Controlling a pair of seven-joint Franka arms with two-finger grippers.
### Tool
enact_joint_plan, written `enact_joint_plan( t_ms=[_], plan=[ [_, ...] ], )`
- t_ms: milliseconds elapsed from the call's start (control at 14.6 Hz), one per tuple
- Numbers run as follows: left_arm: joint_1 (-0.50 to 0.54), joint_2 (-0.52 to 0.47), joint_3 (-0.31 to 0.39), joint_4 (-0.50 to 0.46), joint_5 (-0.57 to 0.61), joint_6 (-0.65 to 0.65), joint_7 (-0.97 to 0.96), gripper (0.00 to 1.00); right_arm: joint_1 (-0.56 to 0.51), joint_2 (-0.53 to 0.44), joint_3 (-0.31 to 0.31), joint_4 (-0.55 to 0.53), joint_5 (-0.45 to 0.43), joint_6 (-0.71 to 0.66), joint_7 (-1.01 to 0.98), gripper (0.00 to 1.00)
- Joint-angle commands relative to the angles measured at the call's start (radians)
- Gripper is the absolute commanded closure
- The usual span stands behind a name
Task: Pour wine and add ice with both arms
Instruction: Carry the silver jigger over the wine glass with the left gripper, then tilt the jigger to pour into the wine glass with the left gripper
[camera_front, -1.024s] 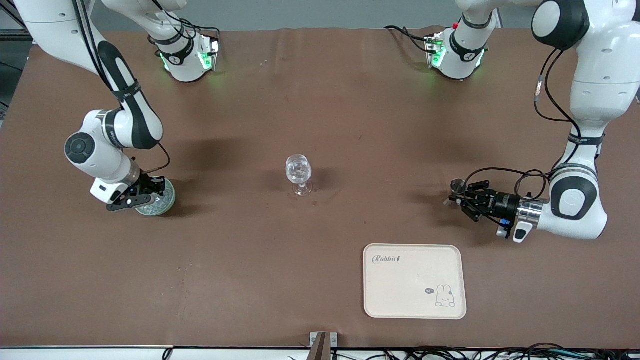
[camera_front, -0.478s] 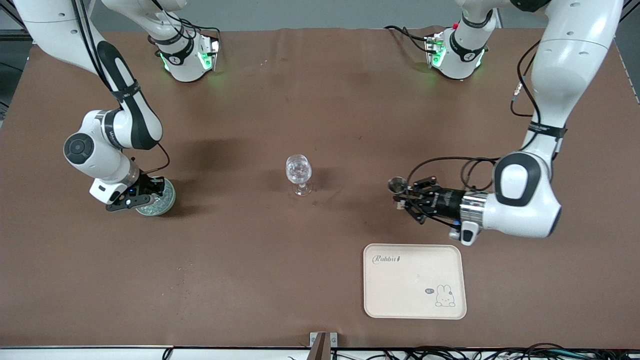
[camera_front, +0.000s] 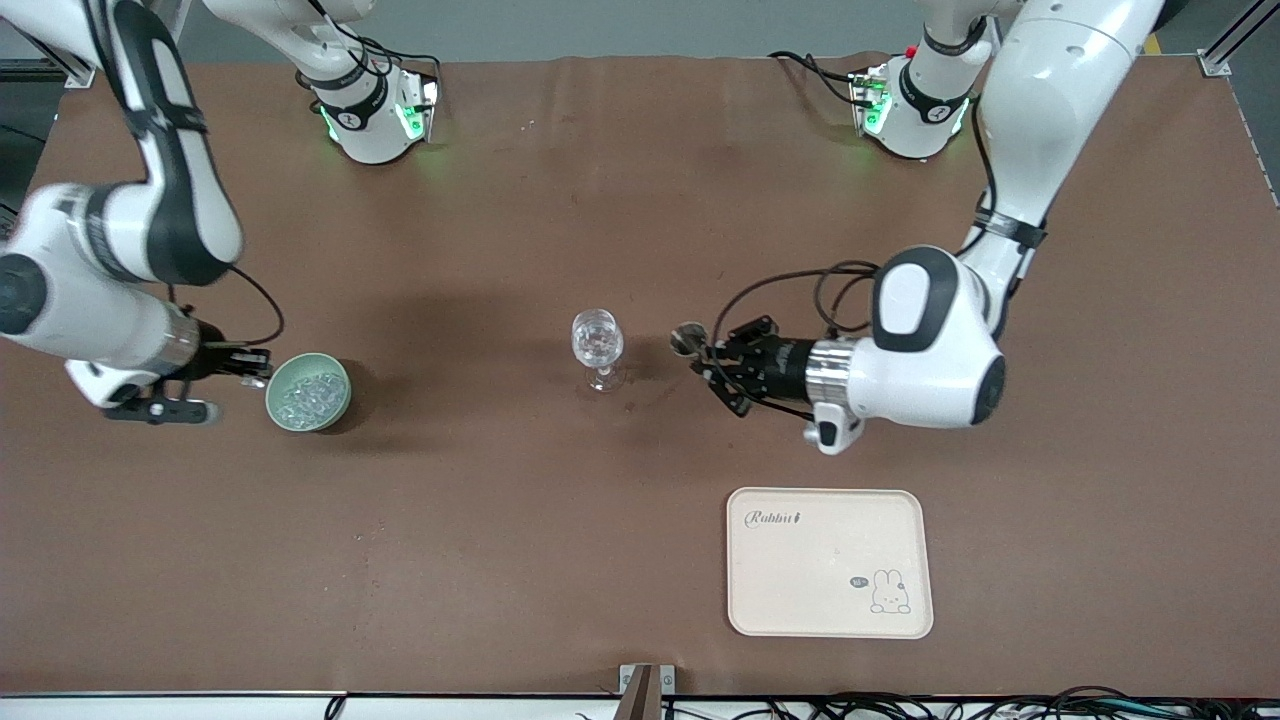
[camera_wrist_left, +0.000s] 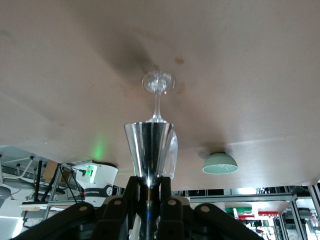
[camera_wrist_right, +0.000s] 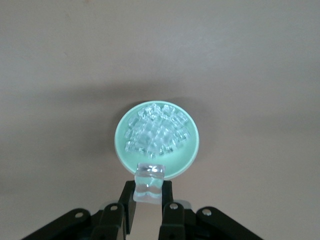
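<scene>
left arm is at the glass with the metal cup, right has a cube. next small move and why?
Probably tip the left gripper so its shiny metal conical cup pours into the clear stemmed wine glass: the cup sits upright right beside the glass. The right gripper, shut on a clear ice cube lifted by the pale green bowl of ice, can bring it over afterwards.

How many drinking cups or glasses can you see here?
2. A stemmed glass stands mid-table. A metal cup is gripped by the left gripper beside it, toward the left arm's end. The green bowl holds ice, not counted.
</scene>
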Motion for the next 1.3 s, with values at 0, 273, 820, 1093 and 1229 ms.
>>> enact_joint_plan(
  t_ms=[0,273,820,1093,1229],
  plan=[
    [-0.050,-0.041,0.010,-0.026,0.053,0.048,-0.102,1.00,-0.030,-0.041,0.004,0.155,0.006,-0.163,0.044,0.99],
    [-0.123,-0.042,0.007,-0.022,0.197,0.121,-0.257,1.00,-0.041,-0.182,-0.011,0.192,-0.011,-0.211,0.029,0.99],
    [-0.203,-0.030,0.005,0.027,0.426,0.167,-0.484,1.00,-0.122,-0.190,0.059,0.399,0.006,-0.537,0.006,0.99],
    [-0.228,-0.031,0.014,0.036,0.490,0.171,-0.538,1.00,-0.116,-0.189,0.079,0.403,0.004,-0.518,0.017,0.99],
    [-0.252,-0.030,0.014,0.048,0.559,0.171,-0.590,1.00,-0.111,-0.189,0.078,0.403,0.006,-0.517,0.017,1.00]
  ],
)
